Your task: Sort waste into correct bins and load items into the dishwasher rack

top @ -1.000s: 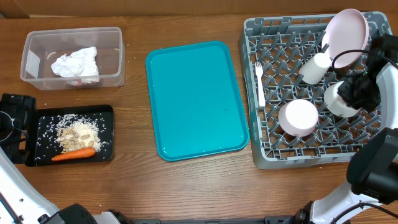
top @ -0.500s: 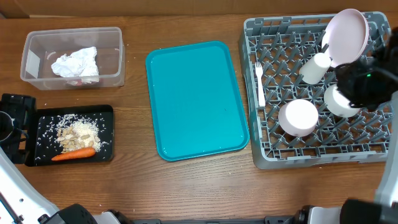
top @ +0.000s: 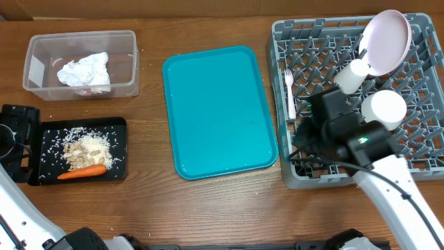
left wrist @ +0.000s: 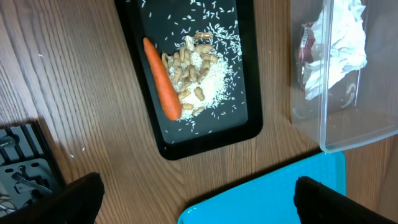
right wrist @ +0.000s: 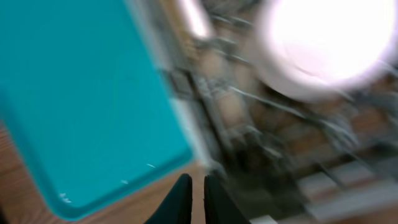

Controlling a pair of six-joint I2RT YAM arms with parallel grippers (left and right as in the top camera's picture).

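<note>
The plate (top: 387,38), cup (top: 350,75), fork (top: 290,94) and a small bowl (top: 383,109) are sitting in the dishwasher rack (top: 312,26) right of the teal tray (top: 218,111). All are looking hard and slippery, so a bowl is probably best taken by its rim. The left gripper (left wrist: 205,200) is hanging wide and empty left of the teal tray, while the right gripper (right wrist: 198,196) is showing a narrow, empty slit. Unlike a second ago, the right arm is now reaching over the rack corner nearest the teal tray — uncovering that bowl, hiding the other.
</note>
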